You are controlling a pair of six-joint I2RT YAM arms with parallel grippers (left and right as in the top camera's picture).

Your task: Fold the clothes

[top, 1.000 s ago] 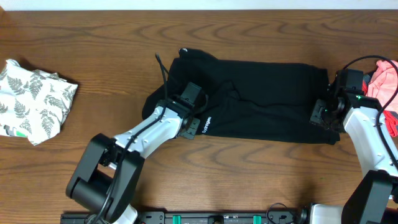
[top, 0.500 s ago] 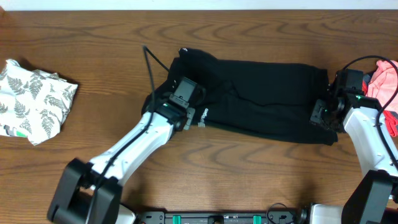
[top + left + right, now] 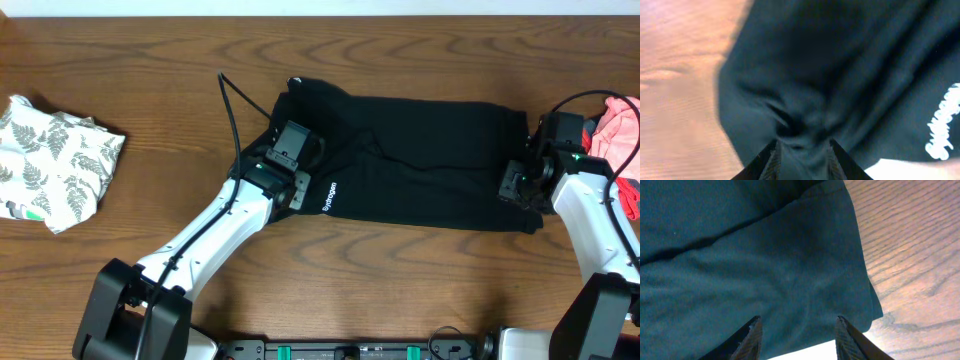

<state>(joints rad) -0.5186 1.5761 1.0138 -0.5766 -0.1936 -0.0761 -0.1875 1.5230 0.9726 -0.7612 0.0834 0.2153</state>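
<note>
Black garment (image 3: 430, 160) lies flat across the tabletop (image 3: 400, 60), centre-right, one end under each arm. Right claw (image 3: 797, 330): jaws apart, nothing clasped, hovering above that end. Left claw (image 3: 802, 150): narrow gap over puckered cloth. The left wrist view is blurred, so you cannot tell if it grips.

- Left of your left gripper (image 3: 297, 168): bare table (image 3: 180, 110), free passage as far as the fern-print garment (image 3: 55, 160).
- Between it and your right gripper (image 3: 517, 183): the black garment (image 3: 420, 165) lies flat, so you can pass above it.
- Right of that gripper: the pink garment (image 3: 615, 125) blocks the way.
</note>
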